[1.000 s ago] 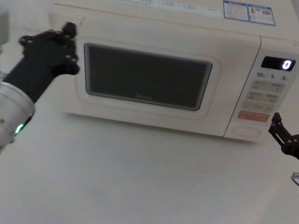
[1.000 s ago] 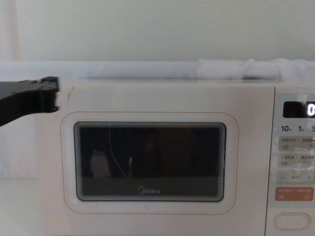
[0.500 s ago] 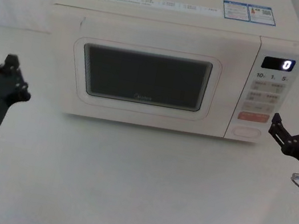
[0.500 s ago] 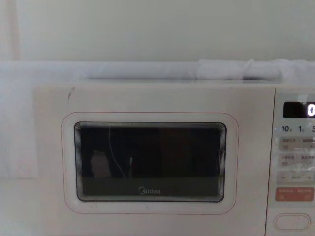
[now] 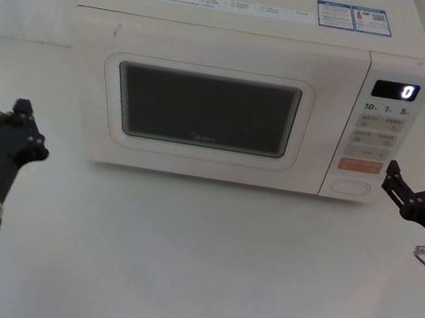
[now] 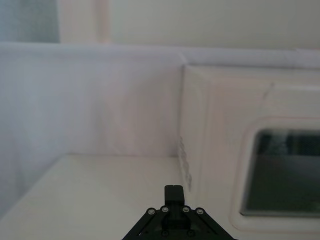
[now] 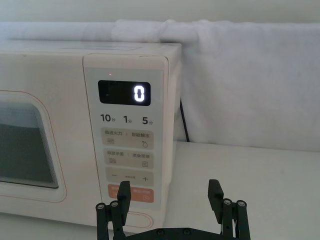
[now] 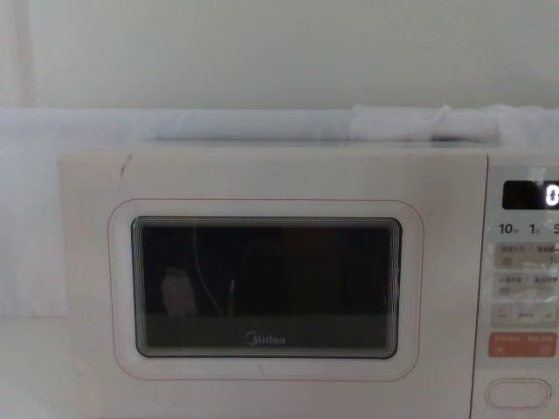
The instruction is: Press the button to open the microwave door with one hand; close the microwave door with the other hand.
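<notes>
The door (image 5: 204,112) sits flush and closed on the microwave (image 5: 254,18) at the surface's (image 5: 202,264) far edge. The button (image 5: 353,186) lies low on its panel. The right tool (image 5: 421,196), released, hangs just beside it. The left tool (image 5: 10,131), clenched, hovers near the left edge.

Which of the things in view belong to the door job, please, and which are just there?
Belonging to the job:
- microwave
- microwave door, shut
- button
- left hand, left of the microwave
- right hand, open, near the control panel

Just there:
- orange-red key
- digital display, showing 0
- white table
</notes>
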Action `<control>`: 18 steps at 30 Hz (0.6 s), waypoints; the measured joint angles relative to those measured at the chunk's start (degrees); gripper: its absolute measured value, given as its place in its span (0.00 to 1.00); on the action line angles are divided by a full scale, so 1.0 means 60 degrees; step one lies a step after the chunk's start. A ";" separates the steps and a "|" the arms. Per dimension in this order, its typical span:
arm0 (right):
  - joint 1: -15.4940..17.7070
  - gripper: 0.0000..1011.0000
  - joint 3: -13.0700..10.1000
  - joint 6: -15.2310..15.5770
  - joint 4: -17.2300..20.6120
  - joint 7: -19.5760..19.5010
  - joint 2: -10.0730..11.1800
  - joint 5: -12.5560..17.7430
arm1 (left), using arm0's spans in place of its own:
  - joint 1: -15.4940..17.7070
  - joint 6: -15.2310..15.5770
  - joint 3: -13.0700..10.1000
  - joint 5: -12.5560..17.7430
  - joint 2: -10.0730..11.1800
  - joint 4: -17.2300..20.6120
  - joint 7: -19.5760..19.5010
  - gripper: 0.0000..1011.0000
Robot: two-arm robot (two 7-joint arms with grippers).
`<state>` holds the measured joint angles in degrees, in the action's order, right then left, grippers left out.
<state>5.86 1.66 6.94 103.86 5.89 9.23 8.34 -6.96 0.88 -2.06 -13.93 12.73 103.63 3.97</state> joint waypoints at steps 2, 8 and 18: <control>0.0000 0.99 0.0000 0.0000 0.0000 0.0000 0.0000 0.0000 | -0.0019 0.0084 -0.0031 -0.0040 -0.0006 -0.0035 -0.0175 0.00; -0.0001 0.99 0.0000 0.0000 0.0000 0.0000 -0.0001 0.0000 | -0.0152 0.0151 -0.0073 -0.0060 0.0042 -0.0083 -0.0621 0.00; -0.0001 0.99 0.0000 0.0000 0.0000 0.0000 0.0000 0.0000 | -0.0333 0.0243 0.0023 0.0432 0.0116 -0.0151 -0.0838 0.00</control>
<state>5.86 1.66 6.94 103.86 5.89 9.23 8.34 -8.96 2.34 -1.92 -11.34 13.42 102.72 -1.06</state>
